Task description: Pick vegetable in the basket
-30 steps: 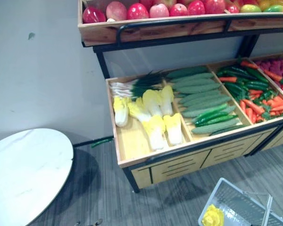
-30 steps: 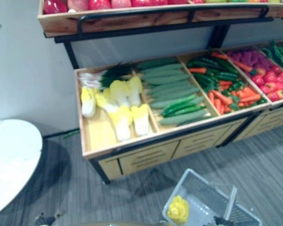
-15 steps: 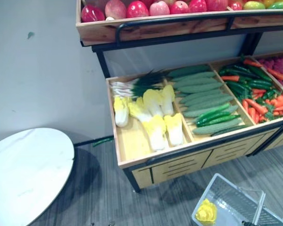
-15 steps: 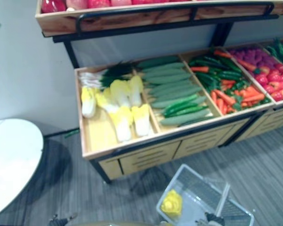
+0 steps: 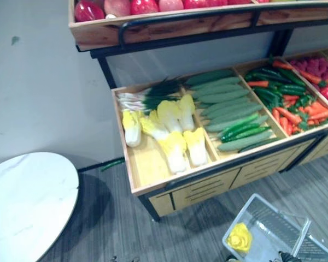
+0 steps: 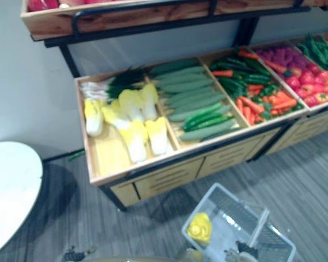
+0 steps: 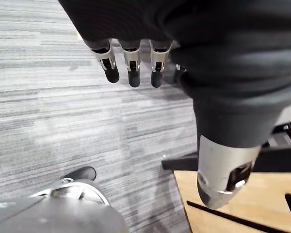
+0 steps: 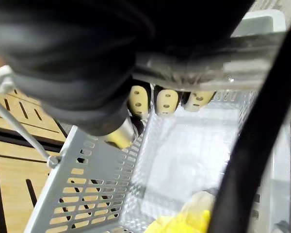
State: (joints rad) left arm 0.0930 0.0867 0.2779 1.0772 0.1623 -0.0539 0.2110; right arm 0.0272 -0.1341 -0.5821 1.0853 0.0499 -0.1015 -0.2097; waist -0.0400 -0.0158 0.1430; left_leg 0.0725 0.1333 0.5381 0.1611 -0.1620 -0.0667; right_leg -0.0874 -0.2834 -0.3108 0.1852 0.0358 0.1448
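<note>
Basket (image 5: 238,218) near right, handle (image 8: 208,53) clasped by right hand (image 8: 167,101); one yellow vegetable (image 5: 239,238) already inside. Left hand (image 7: 130,63) slack, empty, over floor (image 7: 63,121). Farther, cabbages (image 5: 172,147) lie in the left bin (image 5: 145,166): judged light, leafy, crushable; grip round the firm stem end.

A dark ribbed cover is worn over the left hand (image 7: 131,60), from which silver, dark-tipped fingers (image 7: 110,68) and a silver thumb (image 7: 223,177) are seen; the right hand (image 8: 166,102) is covered alike.
</note>
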